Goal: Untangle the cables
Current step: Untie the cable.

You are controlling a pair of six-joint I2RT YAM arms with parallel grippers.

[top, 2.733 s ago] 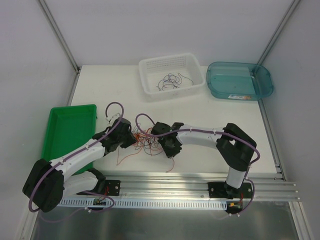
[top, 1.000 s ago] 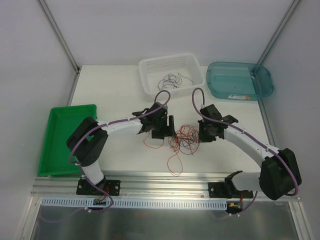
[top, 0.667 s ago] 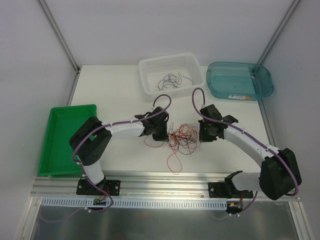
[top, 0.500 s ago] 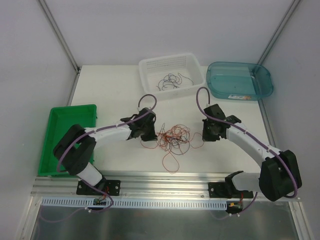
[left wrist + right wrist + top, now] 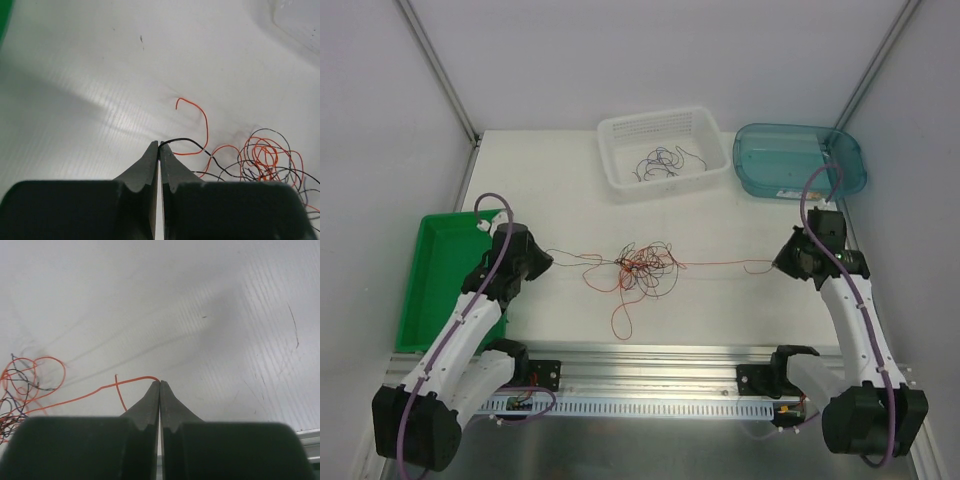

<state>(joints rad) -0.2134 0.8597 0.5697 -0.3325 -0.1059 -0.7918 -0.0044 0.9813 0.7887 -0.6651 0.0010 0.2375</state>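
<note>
White tabletop (image 5: 740,220), cables (image 5: 642,268) knotted at centre. Clamped tight: left gripper (image 5: 159,145) on black strand (image 5: 182,139), right gripper (image 5: 159,382) on orange strand (image 5: 142,377).

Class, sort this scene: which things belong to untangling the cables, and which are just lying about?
In the job: tangle of thin orange, red and black wires; left claw; right claw.
Lying about: white mesh plastic basket; clear teal plastic tub; green plastic tray.

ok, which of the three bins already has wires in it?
The white perforated plastic basket at the back: thin dark wires lie inside. The green plastic tray and the translucent teal tub show none.
</note>
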